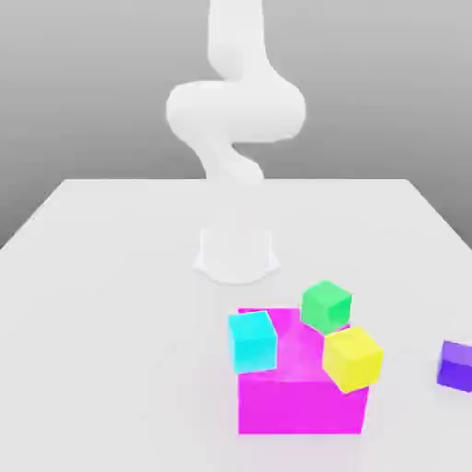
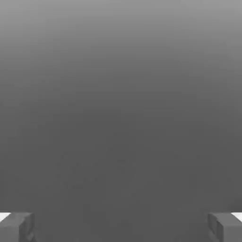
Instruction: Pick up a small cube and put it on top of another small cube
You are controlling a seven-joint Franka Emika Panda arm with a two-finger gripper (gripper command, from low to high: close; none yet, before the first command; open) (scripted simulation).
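Note:
The small purple cube (image 1: pixel 455 364) lies alone on the white table (image 1: pixel 111 304) at the exterior view's far right. Three other small cubes cluster on the big magenta block (image 1: pixel 300 401): a cyan cube (image 1: pixel 253 340) at its left edge, a green cube (image 1: pixel 326 305) at its back, and a yellow cube (image 1: pixel 352 358) at its right corner. Whether they rest flat on it I cannot tell. In the hand view my gripper (image 2: pixel 121 227) is open, its two fingertips (image 2: pixel 16 227) far apart with nothing between them, facing plain grey background.
The white arm (image 1: pixel 235 111) rises from its round base (image 1: pixel 236 251) at the table's middle, behind the cubes, and bends upward out of the picture. The table's edges run along the exterior view's left and right sides.

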